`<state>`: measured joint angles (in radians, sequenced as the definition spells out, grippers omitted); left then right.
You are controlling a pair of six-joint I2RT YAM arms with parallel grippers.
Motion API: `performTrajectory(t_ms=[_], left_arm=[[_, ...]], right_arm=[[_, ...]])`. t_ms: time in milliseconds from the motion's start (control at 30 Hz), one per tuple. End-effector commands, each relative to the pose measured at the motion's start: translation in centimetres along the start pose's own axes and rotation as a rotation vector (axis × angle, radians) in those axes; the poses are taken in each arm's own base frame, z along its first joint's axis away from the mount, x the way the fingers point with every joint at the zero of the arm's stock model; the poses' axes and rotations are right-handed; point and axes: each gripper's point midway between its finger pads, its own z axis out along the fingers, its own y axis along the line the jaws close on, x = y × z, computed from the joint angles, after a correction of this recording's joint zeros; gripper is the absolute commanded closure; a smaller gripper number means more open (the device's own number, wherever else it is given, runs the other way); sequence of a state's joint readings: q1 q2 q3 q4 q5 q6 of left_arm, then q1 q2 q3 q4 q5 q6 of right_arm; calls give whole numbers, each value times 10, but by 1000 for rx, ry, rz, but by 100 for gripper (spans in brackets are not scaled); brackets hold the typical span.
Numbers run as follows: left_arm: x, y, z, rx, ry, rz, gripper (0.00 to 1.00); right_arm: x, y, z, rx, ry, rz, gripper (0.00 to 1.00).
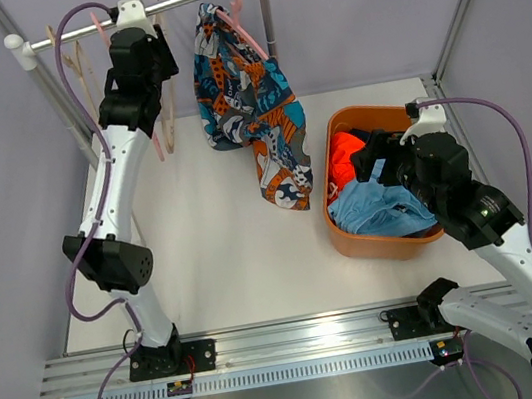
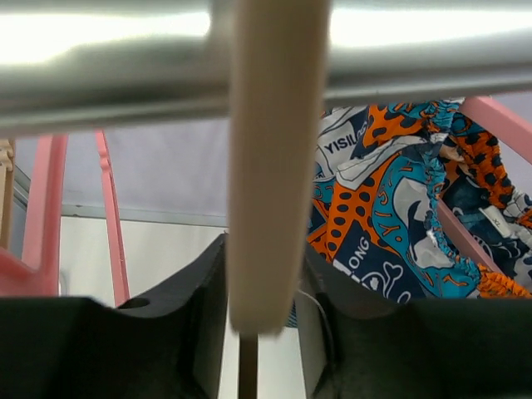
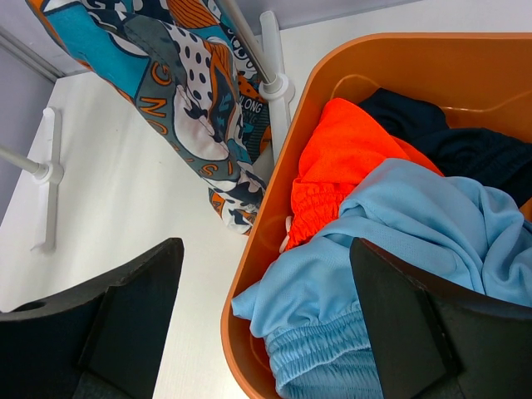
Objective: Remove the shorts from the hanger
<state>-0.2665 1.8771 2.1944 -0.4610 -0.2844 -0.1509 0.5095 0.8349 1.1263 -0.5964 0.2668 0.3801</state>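
Task looking mostly done. Navy shorts [image 3: 453,137], orange-red shorts [image 3: 349,145], light blue shorts [image 3: 416,220] lying heaped in orange bin [image 1: 369,242] on table [image 1: 216,268]. Printed shorts [image 1: 250,111] hanging on pink hanger [image 2: 497,120] from rail [image 2: 100,75]: last pair needing removal. Left tool [image 2: 264,287] sitting up at rail, jaws flanking bare cream hanger [image 2: 270,166]; cannot tell if pinching or loose. Right tool [image 3: 266,278] hovering over bin, jaws spread wide, carrying nothing.

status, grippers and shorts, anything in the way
Left gripper at the rail, astride a cream hanger, grip unclear. Right gripper open over the basket. Printed shorts on pink hanger; navy shorts, orange-red shorts, light blue shorts in basket. Nothing seen blocking.
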Motion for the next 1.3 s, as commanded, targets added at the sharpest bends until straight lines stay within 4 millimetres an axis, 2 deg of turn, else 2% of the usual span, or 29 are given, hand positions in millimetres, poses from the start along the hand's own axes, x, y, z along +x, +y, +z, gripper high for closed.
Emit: performTrajectory(t_ms=[0,100,233,300,400,500,667,700,767,800,867,900,933,1033,1100,1267], left_arm=[[-58,-1,-38,41,-151,-47,56],[-68,-3,-53,57,-179,-45,50],[-85,-17,-76,88,-220,-7,43],[-90,-27,-86,108,-236,10,41],[-103,-32,-101,111,-271,30,38],[-112,-48,-115,155,-302,24,36],[-116,-101,-130,283,-339,-5,34],[-110,-119,-127,315,-331,-7,34],[-108,-137,-124,335,-335,-16,34],[-94,-156,-113,349,-314,-6,34],[-98,-167,-108,342,-343,-27,34],[-95,-175,-106,347,-343,-35,34],[-88,-183,-95,344,-342,-53,33],[-76,-198,-82,349,-337,-82,33],[-70,-200,-75,336,-332,-102,33],[-54,-191,-49,204,-346,-128,30]], right_arm=[[-14,8,-5,-37,-33,1,10],[-15,8,-5,-38,-34,1,10],[-13,9,-5,-41,-31,4,10],[-12,9,-5,-45,-28,5,10],[-11,9,-5,-46,-22,2,10],[-11,9,-7,-46,-23,3,10],[-11,8,-12,-48,-23,7,10],[-10,7,-12,-43,-19,7,10],[-11,6,-15,-44,-22,8,10],[-10,5,-16,-41,-15,6,10],[-10,4,-18,-37,-18,8,10],[-9,3,-19,-33,-13,8,10],[-10,2,-22,-32,-19,9,10],[-8,-3,-26,-18,-17,9,10],[-6,-6,-28,-7,-14,9,10],[-3,-10,-30,10,-8,0,10]])
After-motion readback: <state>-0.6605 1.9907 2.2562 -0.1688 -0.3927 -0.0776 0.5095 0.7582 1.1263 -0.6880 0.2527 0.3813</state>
